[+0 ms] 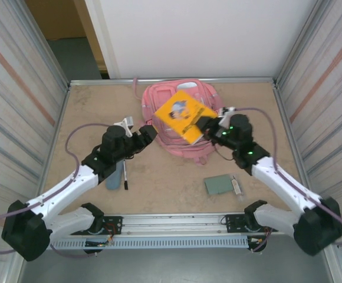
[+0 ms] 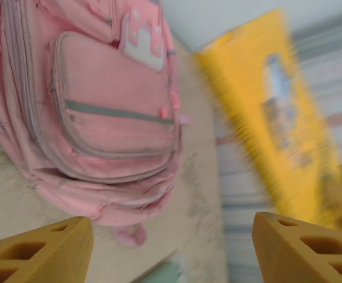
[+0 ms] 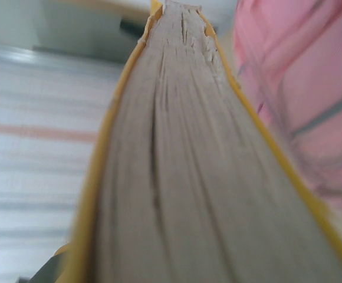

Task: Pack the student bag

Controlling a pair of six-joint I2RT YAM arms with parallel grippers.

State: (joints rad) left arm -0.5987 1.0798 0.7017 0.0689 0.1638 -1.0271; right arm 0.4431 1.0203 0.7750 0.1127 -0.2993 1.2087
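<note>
The student bag [image 1: 174, 121] is a pink backpack lying flat at the back middle of the table. In the left wrist view the student bag [image 2: 100, 106] shows its front zip pockets. A yellow book [image 1: 184, 115] hangs tilted over the bag, and my right gripper [image 1: 209, 128] is shut on its right corner. The right wrist view looks along the yellow book's [image 3: 177, 177] grey page edge, with the student bag [image 3: 301, 88] to its right. My left gripper [image 1: 150, 133] stands open just left of the bag. Its fingers [image 2: 41, 250] are wide apart with nothing between them, and the yellow book [image 2: 277, 118] is blurred beyond.
A green flat case [image 1: 219, 184] with a small white item [image 1: 236, 186] lies at the front right. A blue tube [image 1: 115, 175] and a dark pen [image 1: 125, 178] lie under my left arm. A metal rail [image 1: 171, 221] runs along the near edge, and corrugated walls close both sides.
</note>
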